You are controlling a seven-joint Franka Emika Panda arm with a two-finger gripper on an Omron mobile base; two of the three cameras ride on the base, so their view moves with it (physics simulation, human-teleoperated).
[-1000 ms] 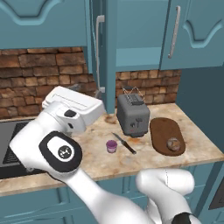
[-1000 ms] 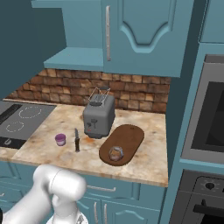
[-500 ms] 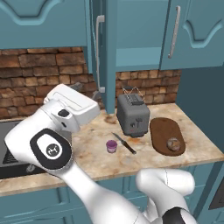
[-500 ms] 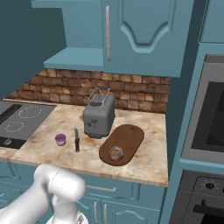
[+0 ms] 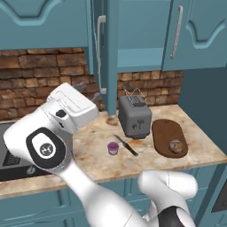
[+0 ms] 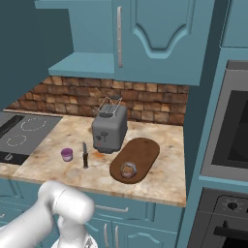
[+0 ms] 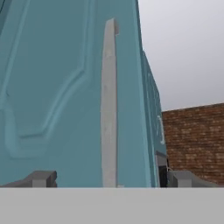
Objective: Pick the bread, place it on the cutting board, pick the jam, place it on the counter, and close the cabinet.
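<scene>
Gripper (image 7: 109,178) fingers stand wide apart, one tip either side of the long silver bar handle (image 7: 109,105) of the cabinet (image 7: 52,87) door, holding nothing; the door panel sits right in front of the hand. From the left base camera that door (image 5: 106,57) stands swung out edge-on above the counter (image 5: 93,155). Below, the jam (image 5: 113,148) rests on the counter just beside a dark knife (image 5: 126,145), left of the grey toaster (image 5: 134,117). Right of the toaster lies the cutting board (image 5: 167,135), with the bread (image 5: 175,146) on its near end
</scene>
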